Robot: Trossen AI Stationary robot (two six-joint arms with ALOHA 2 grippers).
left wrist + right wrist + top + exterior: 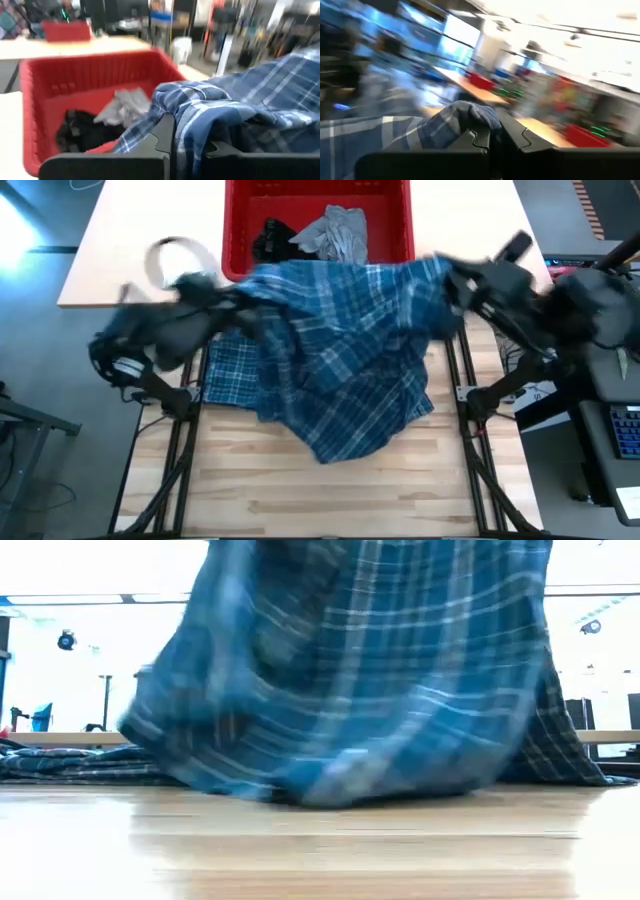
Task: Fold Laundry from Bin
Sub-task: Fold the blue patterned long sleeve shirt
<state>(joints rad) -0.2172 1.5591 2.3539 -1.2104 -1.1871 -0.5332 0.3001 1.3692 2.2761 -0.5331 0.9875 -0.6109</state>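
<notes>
Two hands: left hand (pixel 172 145) and right hand (pixel 495 137) each pinch one plaid shirt (pixel 340 355), lifted between them, hem on desk (pixel 300 490). One red bin (pixel 235 230) behind holds two garments: grey T-shirt (pixel 335 232), black garment (pixel 270 240).

Shirt (pixel 340 370) before bin (pixel 318 200), on table (pixel 300 490)

Bright overhead light, heavy motion blur.

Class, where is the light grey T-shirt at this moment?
In the high view, the grey T-shirt lies inside the red bin, right of the black garment, just beyond the plaid shirt.
</notes>
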